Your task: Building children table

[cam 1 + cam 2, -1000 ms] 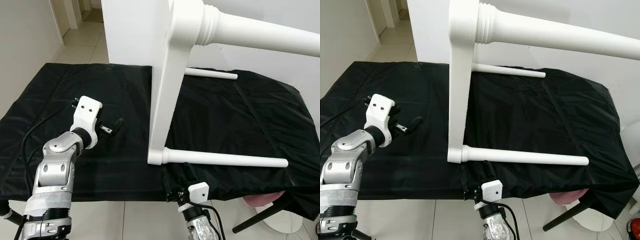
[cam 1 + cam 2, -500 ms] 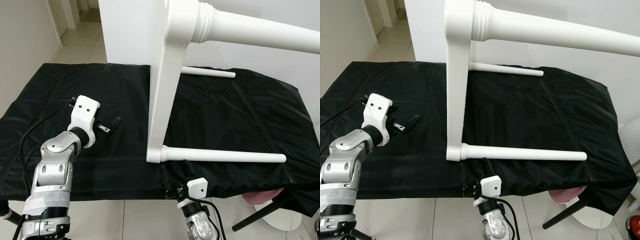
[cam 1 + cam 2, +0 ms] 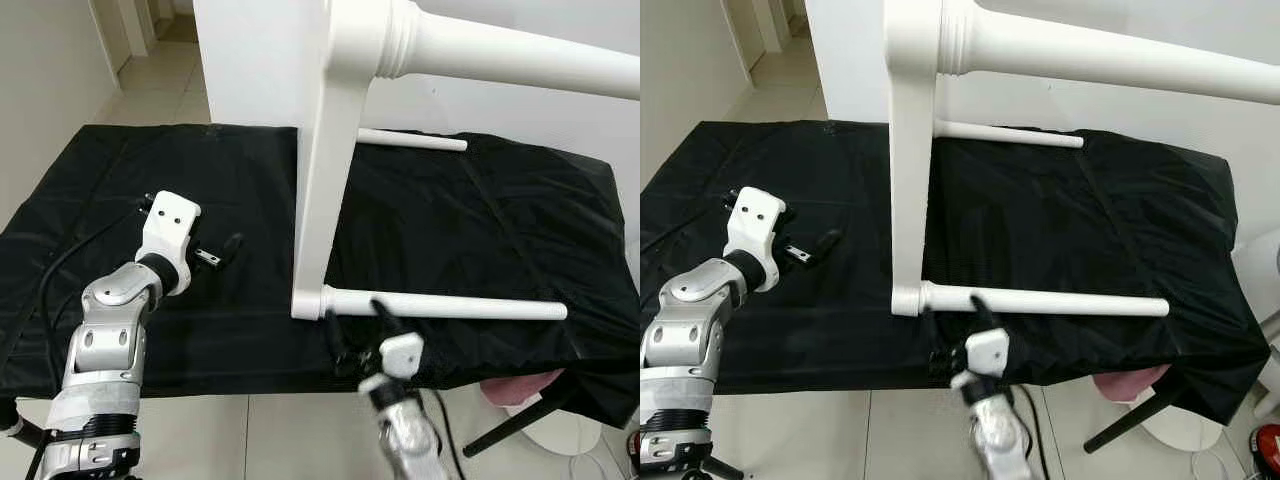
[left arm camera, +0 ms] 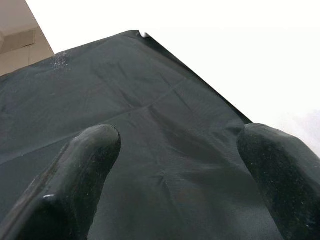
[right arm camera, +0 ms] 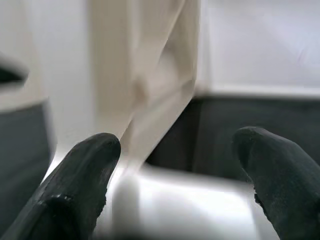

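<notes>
A white children's table (image 3: 325, 170) lies on its side on a black cloth-covered surface (image 3: 120, 180), its top standing upright and its turned legs pointing right. The near leg (image 3: 450, 306) rests on the cloth, a far leg (image 3: 412, 140) lies behind, and an upper leg (image 3: 510, 58) juts out overhead. My right gripper (image 3: 357, 325) is open and motion-blurred at the front edge, just below where the near leg joins the frame. In the right wrist view its fingers (image 5: 80, 185) frame the white table corner. My left gripper (image 3: 225, 248) hovers open over bare cloth left of the table top.
The cloth hangs over the front edge above a pale tiled floor (image 3: 260, 430). Something pink (image 3: 515, 383) and a black slanted leg (image 3: 505, 432) sit below the right corner. A cable (image 3: 60, 265) runs along my left arm. White walls stand behind and to the left.
My right gripper has risen from the front edge up to the base of the near table leg. The left arm has stayed put. The view shifted slightly.
</notes>
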You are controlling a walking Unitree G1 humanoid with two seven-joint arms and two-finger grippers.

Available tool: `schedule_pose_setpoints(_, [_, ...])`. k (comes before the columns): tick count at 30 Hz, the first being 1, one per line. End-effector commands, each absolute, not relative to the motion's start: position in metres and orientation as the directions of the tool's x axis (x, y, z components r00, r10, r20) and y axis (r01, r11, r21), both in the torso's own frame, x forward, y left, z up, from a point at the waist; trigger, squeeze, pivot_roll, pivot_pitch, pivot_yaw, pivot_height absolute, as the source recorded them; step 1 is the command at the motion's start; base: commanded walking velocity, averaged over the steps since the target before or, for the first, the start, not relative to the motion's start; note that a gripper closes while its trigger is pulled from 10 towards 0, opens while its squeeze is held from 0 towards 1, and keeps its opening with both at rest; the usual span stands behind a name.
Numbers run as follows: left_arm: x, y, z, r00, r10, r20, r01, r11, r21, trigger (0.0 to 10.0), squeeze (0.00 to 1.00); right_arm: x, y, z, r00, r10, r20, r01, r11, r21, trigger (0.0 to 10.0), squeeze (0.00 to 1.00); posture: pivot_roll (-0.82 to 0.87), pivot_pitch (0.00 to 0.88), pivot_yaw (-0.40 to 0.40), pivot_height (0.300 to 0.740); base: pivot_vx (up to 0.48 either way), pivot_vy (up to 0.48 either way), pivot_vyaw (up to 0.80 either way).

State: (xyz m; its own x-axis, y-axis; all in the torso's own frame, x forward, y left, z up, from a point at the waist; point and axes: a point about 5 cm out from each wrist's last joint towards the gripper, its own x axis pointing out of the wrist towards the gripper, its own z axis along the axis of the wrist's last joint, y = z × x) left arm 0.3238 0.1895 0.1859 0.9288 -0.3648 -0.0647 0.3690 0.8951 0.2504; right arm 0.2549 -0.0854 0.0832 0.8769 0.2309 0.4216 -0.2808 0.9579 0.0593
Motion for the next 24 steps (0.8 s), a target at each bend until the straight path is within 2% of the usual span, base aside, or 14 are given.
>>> schedule_pose_setpoints(1, [0.3279, 0.196, 0.1838, 0.978, -0.207, -0.037, 0.21, 0.942, 0.263, 10.0, 0.0, 0.2707, -0.0859, 0.2133, 0.676, 0.291, 0.677, -0.345, 0.937, -0.058, 10.0, 0.0, 0.06, 0.0, 0.0, 0.74, 0.0, 0.0, 0.0])
schedule_pose_setpoints(2, [0.3285, 0.1956, 0.1841, 0.977, -0.208, -0.036, 0.21, 0.941, 0.263, 10.0, 0.0, 0.2698, -0.0865, 0.2135, 0.676, 0.294, 0.676, -0.344, 0.937, -0.063, 10.0, 0.0, 0.05, 0.0, 0.0, 0.74, 0.0, 0.0, 0.0])
schedule_pose_setpoints(3, [0.3288, 0.1954, 0.1843, 0.977, -0.21, -0.035, 0.212, 0.941, 0.264, 10.0, 0.0, 0.2691, -0.0867, 0.2134, 0.676, 0.297, 0.674, -0.344, 0.937, -0.068, 10.0, 0.0, 0.05, 0.0, -0.134, 0.74, 0.0, 0.0, 0.0])
schedule_pose_setpoints(24, [0.3287, 0.198, 0.1854, 0.977, -0.21, -0.025, 0.208, 0.937, 0.28, 10.0, 0.0, 0.2666, -0.0881, 0.2162, 0.69, 0.305, 0.657, -0.341, 0.937, -0.077, 10.0, 0.0, 0.06, 0.0, -0.136, 0.74, 0.0, 0.0, 0.0])
